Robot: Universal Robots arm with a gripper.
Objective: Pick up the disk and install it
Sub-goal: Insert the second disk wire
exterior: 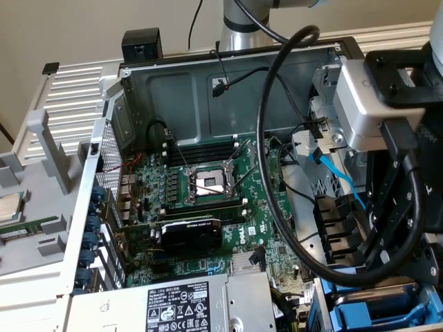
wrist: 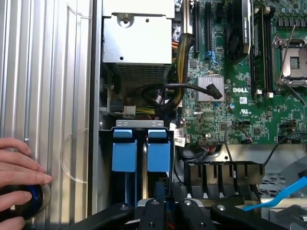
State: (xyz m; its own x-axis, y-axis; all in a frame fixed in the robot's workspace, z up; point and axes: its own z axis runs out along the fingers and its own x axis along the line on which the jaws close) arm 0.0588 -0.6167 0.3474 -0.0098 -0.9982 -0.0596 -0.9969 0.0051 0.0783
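The computer case (exterior: 173, 86) is bare sheet metal with a dull grey finish; its perforated side wall (exterior: 104, 149) is the same metal. The motherboard (exterior: 208, 200) is a green board with a slight sheen. The drive carriers (wrist: 141, 148) are smooth blue plastic. The ribbed panel (wrist: 48, 96) is brushed, silvery metal. The tool (wrist: 165, 213) is matt black, its links fastened with shiny silver bolts. The thick cable (exterior: 277, 228) is black, smooth-jacketed.

plain beige wall (exterior: 90, 28) behind the bench, a black cable (exterior: 197, 21) hanging down it. ribbed silver metal worktop (exterior: 73, 90) underneath everything, lit pretty evenly, no harsh shadows.
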